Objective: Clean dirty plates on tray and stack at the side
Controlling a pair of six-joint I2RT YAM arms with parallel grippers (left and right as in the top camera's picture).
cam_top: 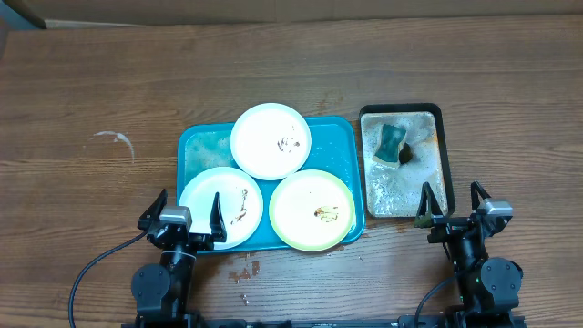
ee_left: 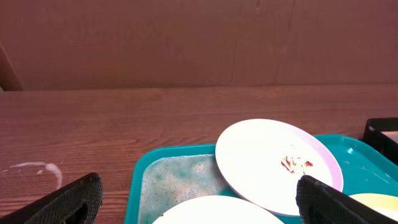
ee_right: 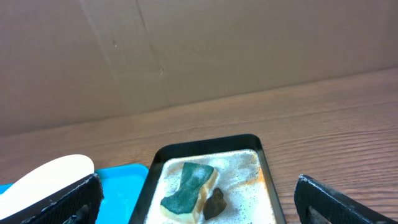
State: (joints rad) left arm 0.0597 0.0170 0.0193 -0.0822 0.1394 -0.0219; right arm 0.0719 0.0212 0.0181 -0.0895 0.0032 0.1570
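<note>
Three plates sat on the tray [cam_top: 196, 173], all of them smeared with brown: the top plate [cam_top: 271, 139] at 12 o'clock, the left plate [cam_top: 221, 207] at 7, the green plate [cam_top: 312, 210] at 5. The top plate's near edge seemed to ride on the rims of the other two, and there was the first trap: drag either lower plate out first and the top one could tip or skate off. Suds [cam_top: 202, 146] filmed the tray floor at 10 o'clock, so any plate would likely be slick, and a pinch on a thin rim could slip. The left gripper [cam_top: 189, 205] hovered at the tray's 7 o'clock corner, jaws spread wide and empty, one finger right over the left plate's rim; a straight drop there could clip it and flip it. Out at 3 o'clock lay the black tray [cam_top: 401, 108] with a stained grey floor, with the sponge [cam_top: 393, 143] toward its 12 o'clock end and a dark lump beside it that I could not identify. The right gripper [cam_top: 451, 193] waited at that tray's 6 o'clock edge, likewise gaping and holding nothing; a low reach could catch the wall and shove the tray across the table [cam_top: 91, 73].
</note>
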